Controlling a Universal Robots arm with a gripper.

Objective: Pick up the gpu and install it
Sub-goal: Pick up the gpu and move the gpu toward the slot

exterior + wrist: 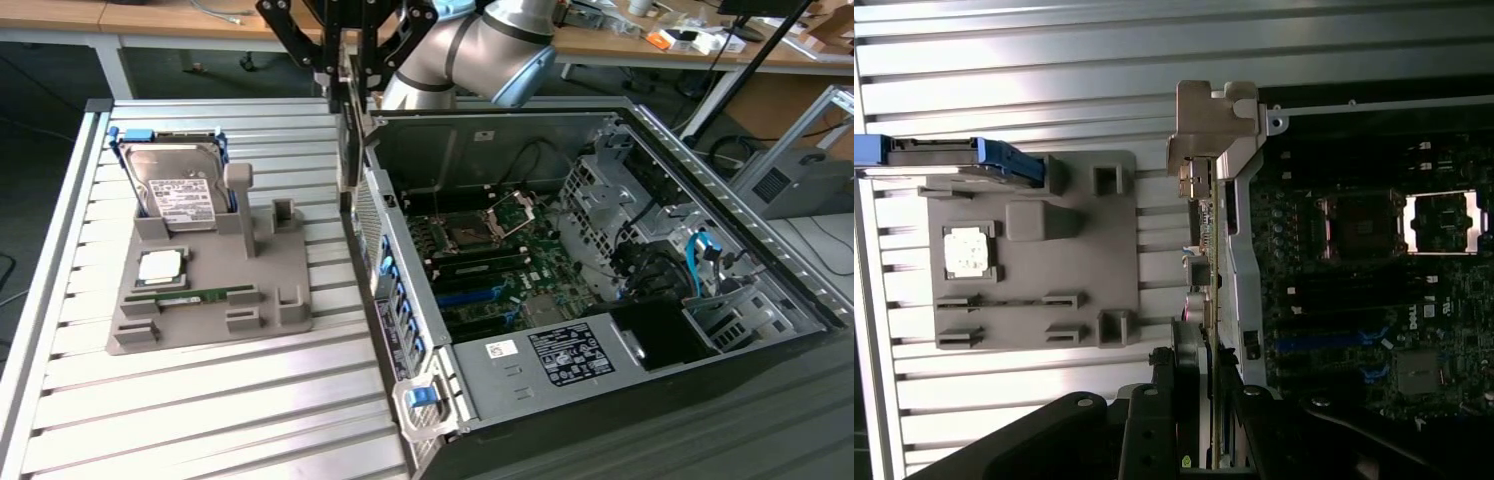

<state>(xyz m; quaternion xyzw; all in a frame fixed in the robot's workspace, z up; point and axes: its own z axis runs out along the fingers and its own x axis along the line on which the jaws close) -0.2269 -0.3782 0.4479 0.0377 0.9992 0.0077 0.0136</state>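
Hand (pixel 344 62) pinching the gpu (pixel 351 130) beside the open computer case (pixel 534 372).

The hand's fingers are closed against both faces of the gpu, which hangs upright and edge-on directly below the hand. In the wrist view the card (pixel 1199 215) runs away from the hand (pixel 1194 385), with its metal bracket at the far end. The card's lower end is below the rim of the case wall; whether it touches cannot be determined. The motherboard (pixel 497 262) lies inside the case, below and to one side of the hand. On the opposite side of the hand, the grey fixture tray (pixel 283 312) rests on the slatted surface (pixel 200 410) and carries an upright hard drive (pixel 180 192), a processor (pixel 160 265) and a memory stick (pixel 187 297).
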